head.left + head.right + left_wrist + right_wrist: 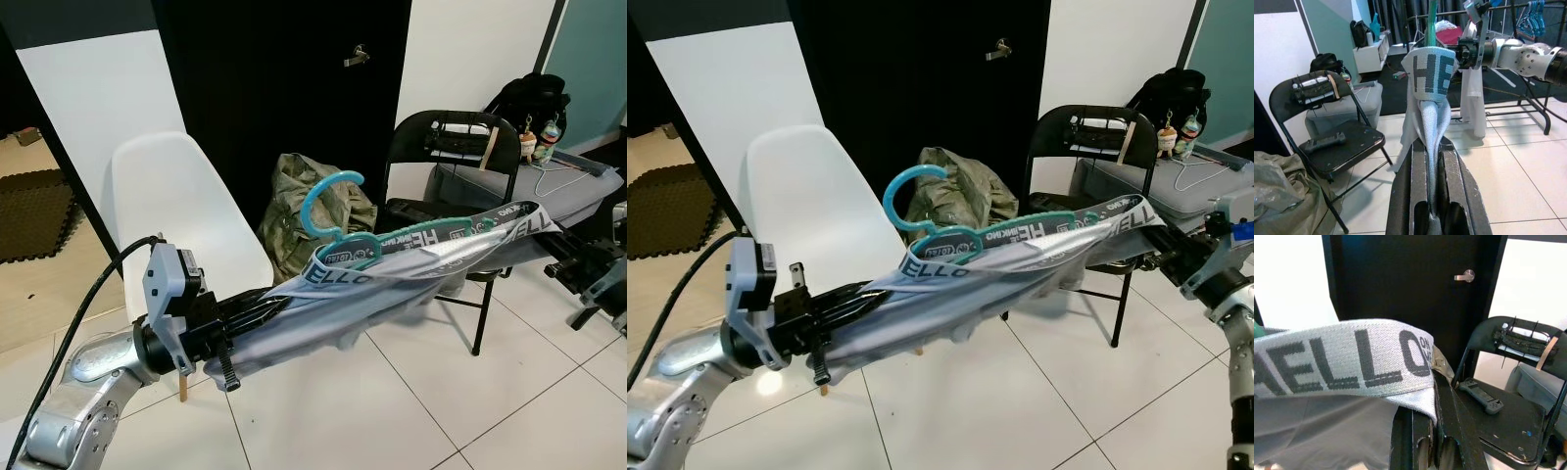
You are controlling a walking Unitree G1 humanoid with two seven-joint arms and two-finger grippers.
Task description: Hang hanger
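1. White floor tiles [411, 392] spread below, with a white chair [171, 211] and a black folding chair [446, 166] beyond my fingers.
2. My left gripper [1432, 196] is clenched on one end of the grey garment [382, 284].
3. My right gripper [1437, 431] clamps the garment's other end, so the waistband stretches between my fingers.
4. A teal hanger [338, 230] sits inside that stretched band, hook up.

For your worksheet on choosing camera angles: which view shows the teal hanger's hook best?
The left eye view: the hanger hook curves free above the grey garment, whole against the olive bag. The right eye view shows it equally whole. The left wrist view gives an edge-on teal strip; the right wrist view, a teal sliver.
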